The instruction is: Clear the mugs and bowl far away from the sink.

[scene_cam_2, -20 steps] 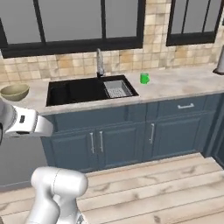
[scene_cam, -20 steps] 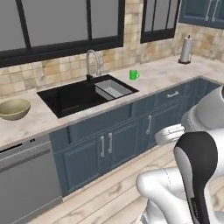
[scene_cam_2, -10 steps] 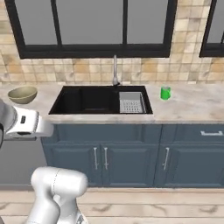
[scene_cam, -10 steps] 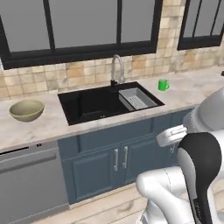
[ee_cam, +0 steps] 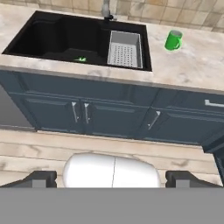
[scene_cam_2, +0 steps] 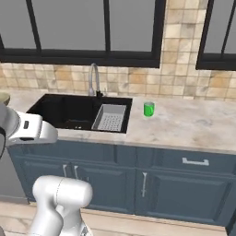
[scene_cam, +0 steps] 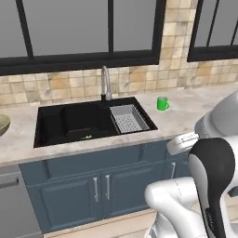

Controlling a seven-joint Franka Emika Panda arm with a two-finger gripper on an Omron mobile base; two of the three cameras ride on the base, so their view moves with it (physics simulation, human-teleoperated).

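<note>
Left to right along the table [scene_cam: 18,139]. At the far left edge of the left base view I see a sliver of the bowl [scene_cam: 3,124], olive-tan, sitting on the table well apart from the sink [scene_cam: 88,122]; the right base view catches only a trace of it at its left margin. It is untouched as far as I can tell.

Next comes the sink, black and recessed, with the faucet [scene_cam: 106,83] behind it and the grey drainer tray [scene_cam: 128,118] in its right part. A small green speck lies on the basin floor in the hand view; too small to identify.

Right of the sink stands the green mug [scene_cam: 162,103], upright on the table, near the sink's right rim but not touching it. The hand view shows it at upper right [ee_cam: 173,40], handle turned to the right. I cannot find the black mug in any view.

My claw [ee_cam: 112,177] hangs above table height, back over my own base, fingers spread wide, holding nothing; it is well short of the table and of every item.

Judgement on progress: nothing is cleared yet. The green mug sits closest to the sink and looks like the first item to shift. The bowl may already be far enough away, though that is uncertain. The black mug's position is unknown. Essentially the whole task remains.
</note>
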